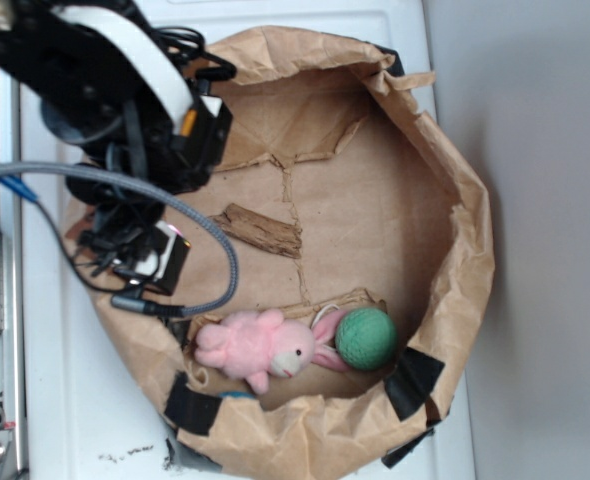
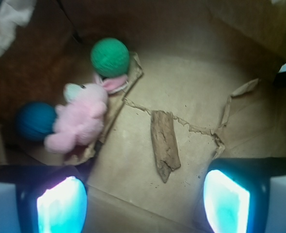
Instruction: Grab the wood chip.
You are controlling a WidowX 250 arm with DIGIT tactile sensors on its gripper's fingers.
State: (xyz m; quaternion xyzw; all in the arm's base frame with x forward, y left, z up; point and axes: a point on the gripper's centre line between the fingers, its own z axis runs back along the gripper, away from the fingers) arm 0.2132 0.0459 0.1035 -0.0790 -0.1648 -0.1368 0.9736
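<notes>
two glowing fingertips (image 2: 61, 206) fill the bottom of the wrist view, one at each corner, and the gripper (image 2: 143, 204) stands spread wide with nothing between its jaws; just beyond that gap lies the wood chip (image 2: 164, 144), flat on the brown paper floor (image 2: 191, 92), lengthwise away from the lens, touching neither finger; a ragged tear in the paper runs right behind its far end; further off to the left sprawls the pink plush (image 2: 80, 119), well apart from the chip; a blue ball (image 2: 35, 121) sits just beside the plush in the shadow, and a green ball (image 2: 110, 57) rests against the plush's ears at the far side; from the exterior view the black arm (image 1: 105, 90) hangs over the left edge of the crumpled paper bag (image 1: 465, 250), the chip (image 1: 260, 230) lies near the middle of the bag's floor, just beside the arm's wrist, while plush (image 1: 260, 345) and green ball (image 1: 365, 338) sit together by the bag's wall
</notes>
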